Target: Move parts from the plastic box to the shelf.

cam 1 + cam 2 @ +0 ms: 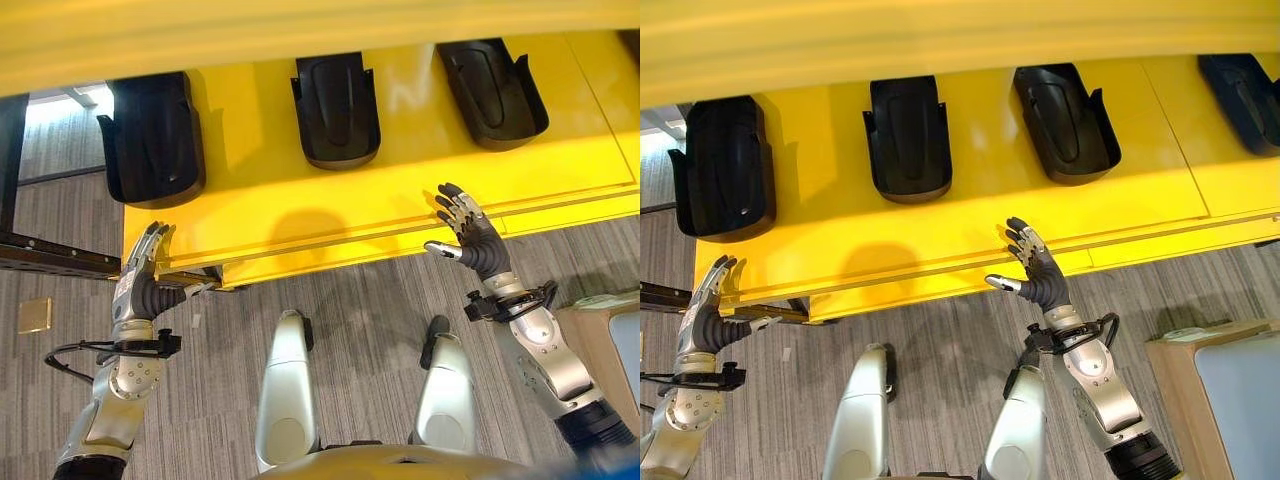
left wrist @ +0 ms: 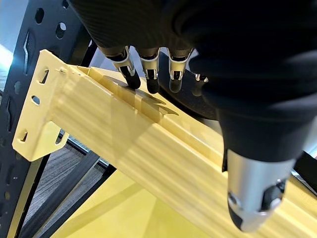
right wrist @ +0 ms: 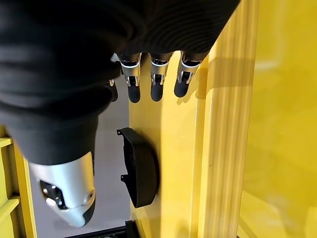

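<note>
Left eye view: held both hands, left hand [image 1: 148, 262] and right hand [image 1: 462, 222], spread wide and empty at yellow shelf [image 1: 330, 225] front edge; saw black parts [image 1: 336, 108] lying farther back, long axes front-to-back, in a row from left to right.

Not much down here besides grey carpet [image 1: 360, 330] running under everything I'm looking at. Over at 8 o'clock there's a small tan square floor plate [image 1: 35, 315] set flat into it. At 9 o'clock a black metal beam [image 1: 50, 256] crosses the carpet. At 4 o'clock sits a tan-edged unit [image 1: 1175, 385] with a pale grey top.
</note>
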Robot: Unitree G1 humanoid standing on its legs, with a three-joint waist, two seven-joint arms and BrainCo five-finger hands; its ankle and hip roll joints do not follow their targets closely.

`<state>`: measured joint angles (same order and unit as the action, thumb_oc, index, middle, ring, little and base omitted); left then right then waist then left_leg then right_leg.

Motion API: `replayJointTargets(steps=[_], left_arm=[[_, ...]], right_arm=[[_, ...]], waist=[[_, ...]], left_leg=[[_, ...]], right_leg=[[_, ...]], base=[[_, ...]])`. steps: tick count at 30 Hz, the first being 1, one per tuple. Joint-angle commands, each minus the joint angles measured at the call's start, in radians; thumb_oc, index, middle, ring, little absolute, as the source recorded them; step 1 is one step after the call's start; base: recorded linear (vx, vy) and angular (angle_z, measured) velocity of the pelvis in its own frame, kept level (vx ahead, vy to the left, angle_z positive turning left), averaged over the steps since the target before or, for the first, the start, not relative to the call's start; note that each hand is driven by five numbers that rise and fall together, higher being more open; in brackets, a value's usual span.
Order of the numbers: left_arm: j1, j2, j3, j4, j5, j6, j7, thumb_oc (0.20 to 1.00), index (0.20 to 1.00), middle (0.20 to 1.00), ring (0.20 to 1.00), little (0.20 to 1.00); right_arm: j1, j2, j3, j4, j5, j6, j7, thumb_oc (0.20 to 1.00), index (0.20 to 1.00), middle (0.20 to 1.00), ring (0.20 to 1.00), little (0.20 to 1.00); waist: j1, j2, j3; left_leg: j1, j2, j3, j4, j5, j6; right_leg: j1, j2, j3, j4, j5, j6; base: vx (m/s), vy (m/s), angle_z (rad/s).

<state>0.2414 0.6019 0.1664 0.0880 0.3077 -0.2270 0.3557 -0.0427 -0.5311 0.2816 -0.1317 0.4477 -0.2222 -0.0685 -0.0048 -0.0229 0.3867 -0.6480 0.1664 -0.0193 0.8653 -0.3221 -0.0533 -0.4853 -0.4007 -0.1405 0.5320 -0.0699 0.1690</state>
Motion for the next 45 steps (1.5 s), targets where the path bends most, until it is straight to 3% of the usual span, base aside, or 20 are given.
replayJointTargets(steps=[1, 45], left_arm=[[0.081, 0.019, -0.017, 0.082, 0.032, 0.089, -0.045, 1.0, 1.0, 1.0, 1.0, 1.0], [-0.228, 0.049, -0.003, 0.178, 0.091, 0.164, 0.092, 1.0, 1.0, 1.0, 1.0, 1.0]], right_arm=[[-0.047, -0.002, -0.066, -0.047, 0.004, -0.027, 0.015, 1.0, 1.0, 1.0, 1.0, 1.0], [-0.026, 0.007, -0.07, -0.058, 0.022, -0.027, 0.04, 1.0, 1.0, 1.0, 1.0, 1.0]], waist=[[0.022, -0.026, 0.013], [-0.019, -0.063, -0.026]], left_leg=[[0.043, -0.045, -0.001, -0.106, 0.061, 0.047], [0.007, -0.031, 0.012, -0.077, 0.052, 0.037]], right_leg=[[-0.057, 0.017, 0.031, 0.201, -0.108, -0.054], [-0.106, 0.038, 0.058, 0.216, -0.116, -0.064]], base=[[0.0, 0.0, 0.0], [0.0, 0.0, 0.0]])
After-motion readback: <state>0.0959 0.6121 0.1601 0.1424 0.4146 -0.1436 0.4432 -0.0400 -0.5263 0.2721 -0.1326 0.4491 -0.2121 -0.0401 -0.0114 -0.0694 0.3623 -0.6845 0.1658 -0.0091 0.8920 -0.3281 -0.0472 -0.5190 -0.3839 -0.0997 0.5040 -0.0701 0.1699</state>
